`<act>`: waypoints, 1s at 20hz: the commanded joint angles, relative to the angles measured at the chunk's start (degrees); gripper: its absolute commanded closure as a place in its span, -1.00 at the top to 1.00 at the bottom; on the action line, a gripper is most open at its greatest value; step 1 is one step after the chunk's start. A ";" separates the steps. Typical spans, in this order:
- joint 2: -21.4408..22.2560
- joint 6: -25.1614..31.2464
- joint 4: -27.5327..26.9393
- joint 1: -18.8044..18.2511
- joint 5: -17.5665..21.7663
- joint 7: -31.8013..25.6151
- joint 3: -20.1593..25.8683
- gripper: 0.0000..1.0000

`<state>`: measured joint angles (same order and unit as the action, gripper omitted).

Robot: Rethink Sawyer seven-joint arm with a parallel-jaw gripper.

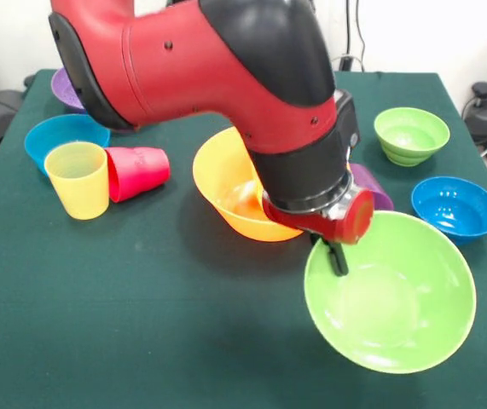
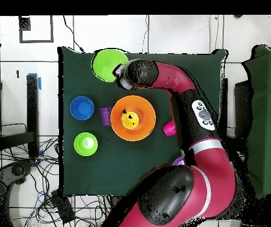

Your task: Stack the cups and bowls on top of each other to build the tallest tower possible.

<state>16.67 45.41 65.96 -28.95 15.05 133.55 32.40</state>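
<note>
The red and black robot arm is seen reaching down over the dark green cloth-covered table, and its gripper is clamped on the rim of the large glossy lime green plastic bowl, which is held tilted at the table's front edge. The large orange plastic bowl is set just behind it, mid-table, with something yellow seen inside it from overhead. A large purple bowl is partly hidden behind the arm. Two small blue bowls and a small lime green bowl are spread apart. A pale yellow ribbed cup stands upright, touched by a red-pink cup lying on its side. A purple cup lies between the orange bowl and a small blue bowl.
</note>
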 commanded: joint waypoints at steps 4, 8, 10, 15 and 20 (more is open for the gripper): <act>4.89 5.89 3.98 0.71 -2.93 -3.47 0.33 -1.00; 4.74 6.20 3.74 0.70 -3.16 -4.35 0.28 -1.00; 4.87 6.59 3.50 0.72 -3.13 -4.85 0.10 -1.00; 5.27 5.99 5.61 -1.01 -3.38 -9.26 1.87 -1.00; 8.97 1.92 12.08 -3.25 -2.88 -9.27 2.80 -1.00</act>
<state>22.17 46.43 69.51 -30.17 11.43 133.55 32.91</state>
